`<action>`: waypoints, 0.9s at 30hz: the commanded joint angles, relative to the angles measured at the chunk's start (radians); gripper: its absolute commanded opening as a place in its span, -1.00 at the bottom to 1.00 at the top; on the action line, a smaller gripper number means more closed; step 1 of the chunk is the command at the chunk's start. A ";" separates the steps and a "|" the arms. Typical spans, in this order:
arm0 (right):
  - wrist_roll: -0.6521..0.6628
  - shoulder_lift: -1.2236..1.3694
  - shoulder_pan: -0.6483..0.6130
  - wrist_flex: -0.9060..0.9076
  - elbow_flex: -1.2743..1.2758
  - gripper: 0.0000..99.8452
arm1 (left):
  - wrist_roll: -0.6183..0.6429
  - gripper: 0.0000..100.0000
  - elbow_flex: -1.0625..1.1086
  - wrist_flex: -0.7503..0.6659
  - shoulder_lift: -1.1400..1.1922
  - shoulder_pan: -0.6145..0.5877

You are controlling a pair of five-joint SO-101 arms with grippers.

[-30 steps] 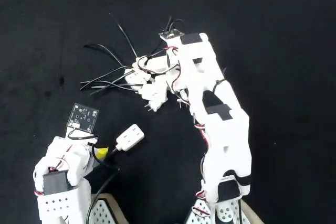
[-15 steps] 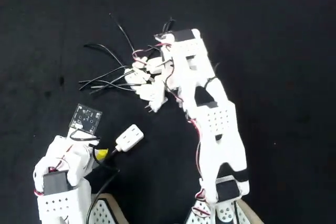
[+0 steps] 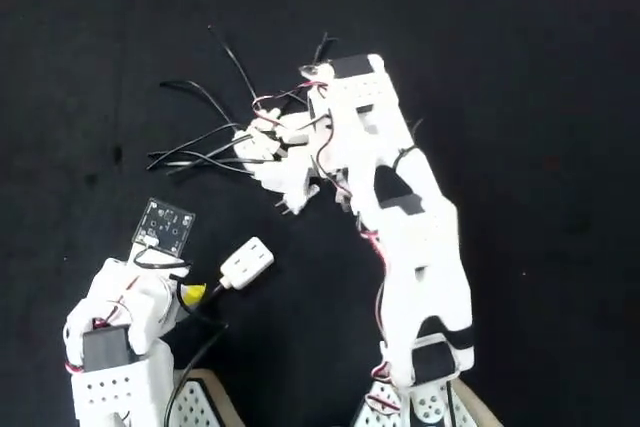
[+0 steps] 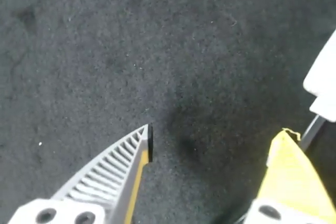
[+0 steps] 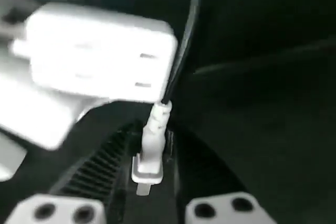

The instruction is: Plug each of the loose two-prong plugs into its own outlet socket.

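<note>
The right arm lies stretched from the lower centre of the high view toward upper centre, its wrist turned left into the plug cluster (image 3: 281, 160). The right gripper (image 5: 149, 130) is clenched on a small white plug (image 5: 149, 157). The plug's long axis runs in line with the fingers, and its cord end points away from the wrist. Its black cord (image 5: 185, 35) passes just beside a slotted white block (image 5: 100, 56), whose two slots face the cord. Whether the prongs face the wrist cannot be told.

The other black cords (image 3: 195, 147) fan out leftward from the cluster across the black table (image 3: 540, 97). One plug at the cluster's lower edge points its prongs (image 3: 288, 206) to the lower left.

The outlet block (image 3: 248, 260) lies at lower left of centre. Its long axis runs lower left to upper right, with its lead leaving the lower-left end.

The left arm is folded at the lower-left corner. The left gripper (image 4: 215, 129) is released, its fingers spread over bare cloth, the yellow finger (image 4: 289, 171) near the outlet block.
</note>
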 commanded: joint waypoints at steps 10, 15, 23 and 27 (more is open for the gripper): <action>-0.052 -0.756 -0.110 -0.311 0.628 -0.98 | -0.003 -0.30 0.008 -0.031 -0.003 0.015; -0.052 -1.024 -0.133 -0.436 0.825 -0.98 | -0.003 -0.30 0.007 -0.032 -0.003 0.015; -0.055 -1.279 -0.368 -0.609 1.164 -0.98 | 0.204 -0.30 -0.093 -0.118 -0.003 0.005; -0.054 -1.349 -0.463 -0.747 1.282 -0.98 | 0.393 -0.30 -0.117 -0.331 -0.003 0.039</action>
